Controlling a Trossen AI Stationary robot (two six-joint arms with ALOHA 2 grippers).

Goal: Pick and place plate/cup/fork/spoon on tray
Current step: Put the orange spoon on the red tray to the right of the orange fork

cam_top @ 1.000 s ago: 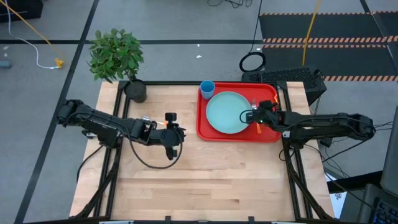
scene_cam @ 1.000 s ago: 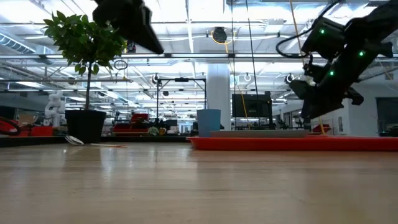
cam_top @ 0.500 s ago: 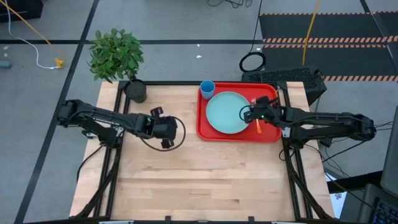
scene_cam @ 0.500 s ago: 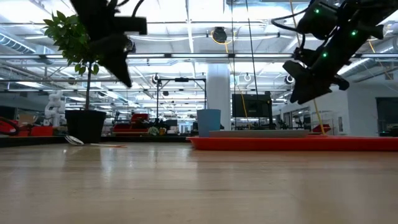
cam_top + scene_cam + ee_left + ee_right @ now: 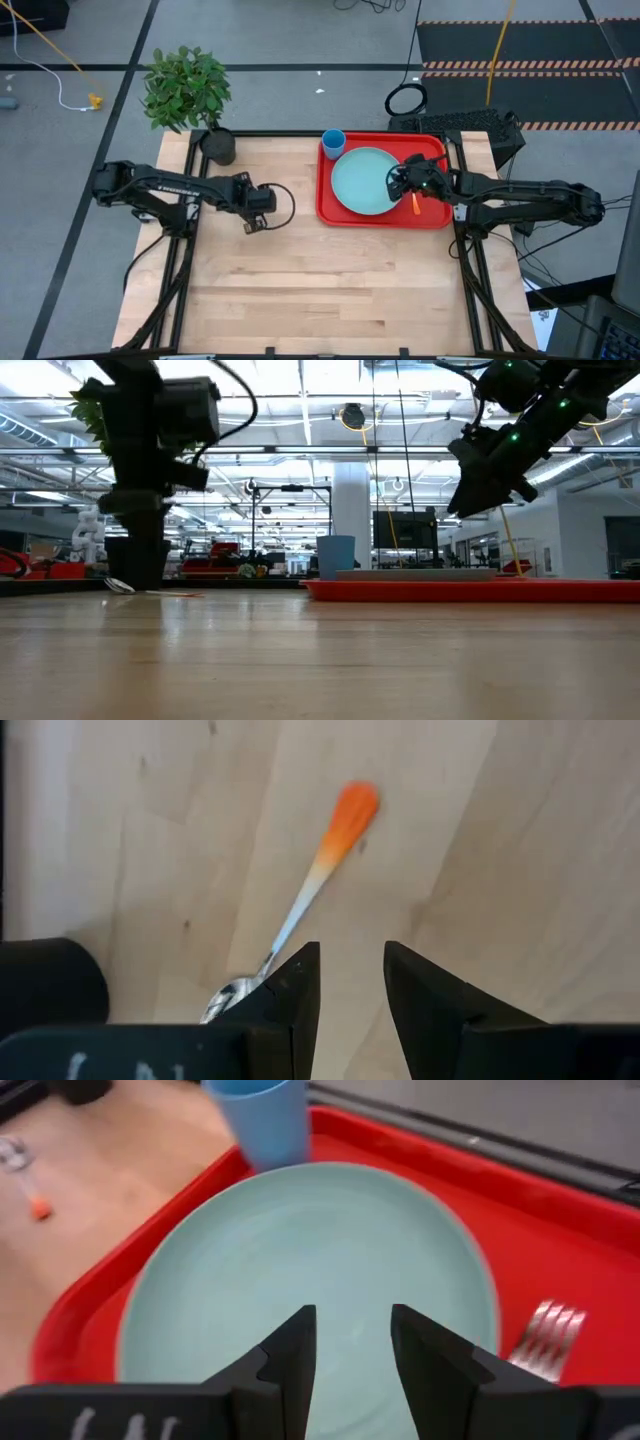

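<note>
Left hand (image 5: 350, 982) hangs over the spoon (image 5: 300, 910) on the table (image 5: 300, 280), fingers parted and empty, not yet lined up to grasp it. Right hand (image 5: 352, 1348), released, hovers above the plate (image 5: 310, 1270); cup (image 5: 262, 1120) and fork (image 5: 548, 1330) sit on the tray (image 5: 560, 1230).

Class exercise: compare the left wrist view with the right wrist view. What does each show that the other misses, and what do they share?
Of the two, only the left wrist view shows the left gripper, open above bare wood. Of the two, only the right wrist view shows the tray, the plate, the cup, the fork and the right gripper, open and empty. Both show the spoon lying on the table.
</note>
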